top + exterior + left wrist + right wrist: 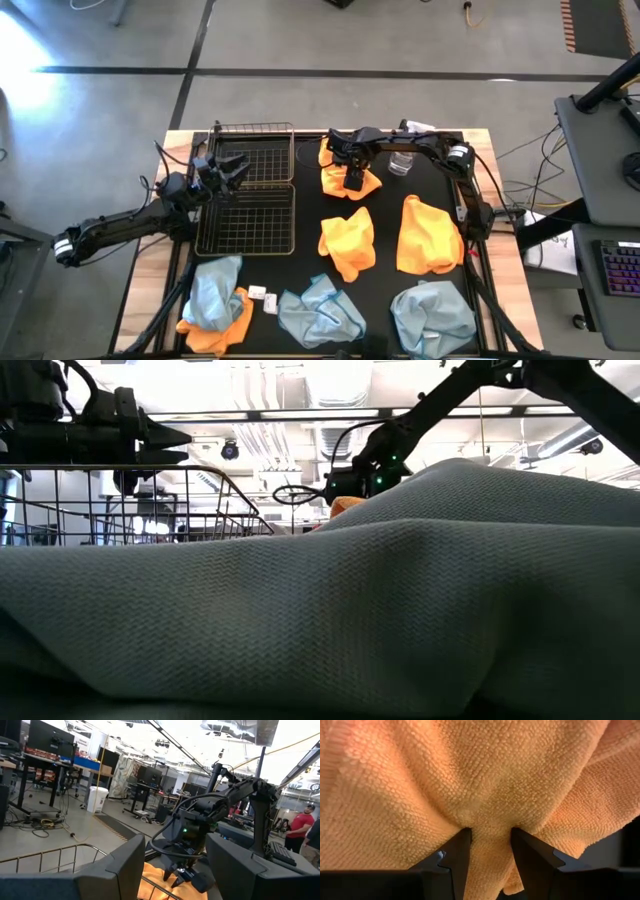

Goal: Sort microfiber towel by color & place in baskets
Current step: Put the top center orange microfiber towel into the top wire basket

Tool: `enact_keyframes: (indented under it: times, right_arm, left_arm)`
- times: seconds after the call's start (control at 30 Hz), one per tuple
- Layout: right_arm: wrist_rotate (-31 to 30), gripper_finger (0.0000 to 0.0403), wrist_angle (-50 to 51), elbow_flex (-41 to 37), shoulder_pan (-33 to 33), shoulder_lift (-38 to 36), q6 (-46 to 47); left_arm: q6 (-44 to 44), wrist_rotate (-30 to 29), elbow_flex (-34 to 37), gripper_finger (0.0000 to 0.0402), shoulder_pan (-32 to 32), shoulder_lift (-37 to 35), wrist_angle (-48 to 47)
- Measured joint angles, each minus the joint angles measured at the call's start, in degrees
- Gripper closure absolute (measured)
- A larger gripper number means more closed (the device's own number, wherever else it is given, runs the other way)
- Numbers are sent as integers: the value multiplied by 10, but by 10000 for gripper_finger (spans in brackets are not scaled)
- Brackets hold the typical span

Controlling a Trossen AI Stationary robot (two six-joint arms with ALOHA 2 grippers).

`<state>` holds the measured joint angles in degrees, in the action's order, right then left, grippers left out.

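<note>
Between the right jaws: a raised fold of an orange towel (485,795) is pinched, the cloth bunching toward the fingertips (460,845), so a lift is judged to be under way or about to begin.
Right gripper (352,176): it is set over the far orange towel (350,178), just beside the far basket (254,152); the grasp at a central fold is presumably chosen so the cloth hangs free when carried.
Left gripper (232,168): its jaws are spread and nothing is held; it is kept above the seam between the far basket and the near basket (246,220), apparently waiting clear of the drop zone.
Baskets: both are seen without towels, side by side, the near one almost touching the left blue-grey towel.
Other towels: two more orange towels (346,243) (428,235) lie nearer than the right jaws; pale blue-grey towels (432,314) lie along the near edge, one overlapping an orange one (213,334).
Clear bottle (401,163): it stands just beside the right arm, and could be brushed.
</note>
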<state>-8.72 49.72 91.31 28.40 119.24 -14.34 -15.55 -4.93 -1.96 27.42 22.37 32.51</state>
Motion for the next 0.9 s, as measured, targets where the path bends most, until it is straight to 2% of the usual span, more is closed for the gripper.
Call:
enact_keyframes:
  times: [0.13,0.47,0.7,0.9]
  right_arm:
    - [2,280,-1,5,0,-2,3]
    - [3,388,-5,6,0,-4,9]
    - [2,393,-4,6,0,-7,23]
    - [-1,394,-4,6,0,-40,27]
  left_arm:
    - [0,0,0,208,0,0,0]
    - [-4,0,0,208,0,0,0]
    - [-17,0,0,208,0,0,0]
    - [-22,0,0,208,0,0,2]
